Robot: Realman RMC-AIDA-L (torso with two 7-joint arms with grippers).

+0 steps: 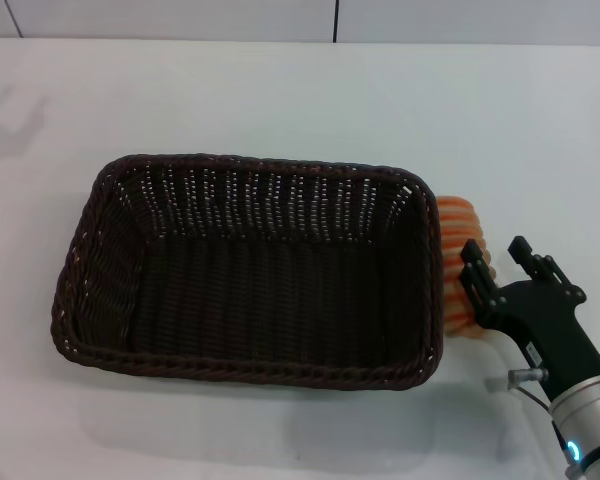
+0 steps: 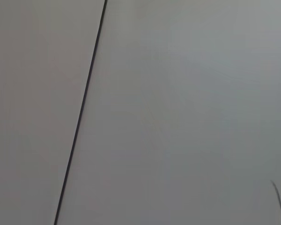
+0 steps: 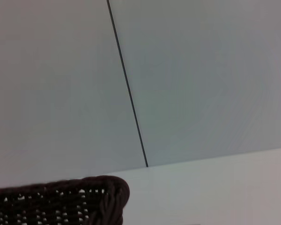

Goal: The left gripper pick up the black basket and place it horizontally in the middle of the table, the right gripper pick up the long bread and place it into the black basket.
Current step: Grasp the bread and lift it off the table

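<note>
- A white bench point(image 1: 280, 90) fills the head view, with a pale wall behind it split by a thin dark seam.
- The black basket point(image 1: 248, 268) sits flat near the middle of the bench, its long side running left to right and its opening facing up — nothing lies inside it.
- The long bread point(image 1: 458, 262), tan with orange stripes, lies on the bench just beside the basket's right end, partly hidden behind the rim.
- The right claw point(image 1: 500, 258) reaches in from the lower right; its two black fingers are spread apart, one finger overlapping the bread, and they grip nothing.
- The right wrist view shows only a corner of the basket's braided rim point(image 3: 113, 188), the bench and the wall.
- The left claw appears in no view; the left wrist view shows only the pale wall and its seam.
</note>
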